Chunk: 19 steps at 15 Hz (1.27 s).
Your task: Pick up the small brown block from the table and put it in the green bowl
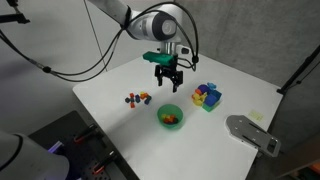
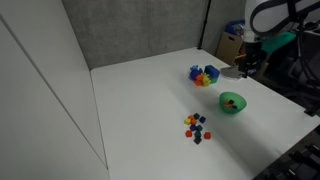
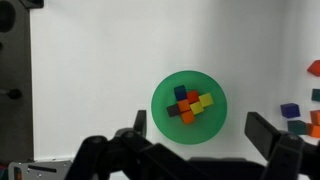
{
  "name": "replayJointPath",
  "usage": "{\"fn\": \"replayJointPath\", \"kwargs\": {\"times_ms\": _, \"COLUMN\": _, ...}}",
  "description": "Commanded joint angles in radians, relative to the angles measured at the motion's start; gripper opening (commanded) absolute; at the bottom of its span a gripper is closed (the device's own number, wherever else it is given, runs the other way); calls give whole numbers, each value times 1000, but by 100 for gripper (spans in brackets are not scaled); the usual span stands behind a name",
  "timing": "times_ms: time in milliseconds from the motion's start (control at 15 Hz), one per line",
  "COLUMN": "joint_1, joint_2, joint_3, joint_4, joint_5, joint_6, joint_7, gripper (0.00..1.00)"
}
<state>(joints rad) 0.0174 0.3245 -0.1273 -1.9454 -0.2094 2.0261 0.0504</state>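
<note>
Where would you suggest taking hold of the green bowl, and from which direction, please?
Grip the green bowl by its rim, coming straight down, one finger inside the wall, one outside. It sits upright and open-topped, and its round wall offers no handle. The small blocks lie clustered in its middle, so the bare band by the rim probably leaves a finger room.

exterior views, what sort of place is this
Probably a lab test setup: a white table, grey backdrop panels behind it, and toy blocks near a green bowl.
</note>
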Motion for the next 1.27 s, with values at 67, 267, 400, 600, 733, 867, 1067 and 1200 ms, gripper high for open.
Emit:
{"fn": "replayJointPath", "kwargs": {"times_ms": 67, "joint_1": -45, "joint_2": -202, "joint_3": 51, "joint_4": -95, "joint_5": 118, "joint_6": -38, "joint_7": -90, "gripper": 100}}
{"fn": "replayJointPath", "kwargs": {"times_ms": 267, "joint_1": -44, "joint_2": -308, "joint_3": 61, "joint_4": -120, "joint_5": 178, "joint_6": -98, "joint_7": -121, "gripper": 100}}
{"fn": "replayJointPath", "kwargs": {"times_ms": 400, "joint_1": -36, "joint_2": -369, "joint_3": 65, "joint_4": -128, "joint_5": 166, "joint_6": -152, "joint_7": -106, "gripper": 100}}
{"fn": "replayJointPath", "kwargs": {"times_ms": 600, "joint_1": -32, "joint_2": -464, "joint_3": 77, "joint_4": -149, "joint_5": 155, "joint_6": -200, "joint_7": -72, "gripper": 100}}
{"fn": "replayJointPath", "kwargs": {"times_ms": 733, "joint_1": -31, "joint_2": -518, "joint_3": 84, "joint_4": -171, "joint_5": 155, "joint_6": -206, "joint_7": -67, "gripper": 100}}
{"fn": "replayJointPath", "kwargs": {"times_ms": 867, "joint_1": -31, "joint_2": -552, "joint_3": 89, "joint_4": -184, "joint_5": 154, "joint_6": -211, "joint_7": -64, "gripper": 100}}
{"fn": "replayJointPath", "kwargs": {"times_ms": 1067, "joint_1": -32, "joint_2": -537, "joint_3": 87, "joint_4": -171, "joint_5": 155, "joint_6": -206, "joint_7": -83, "gripper": 100}}
{"fn": "replayJointPath", "kwargs": {"times_ms": 1200, "joint_1": -32, "joint_2": -554, "joint_3": 87, "joint_4": -194, "joint_5": 155, "joint_6": -207, "joint_7": -83, "gripper": 100}}
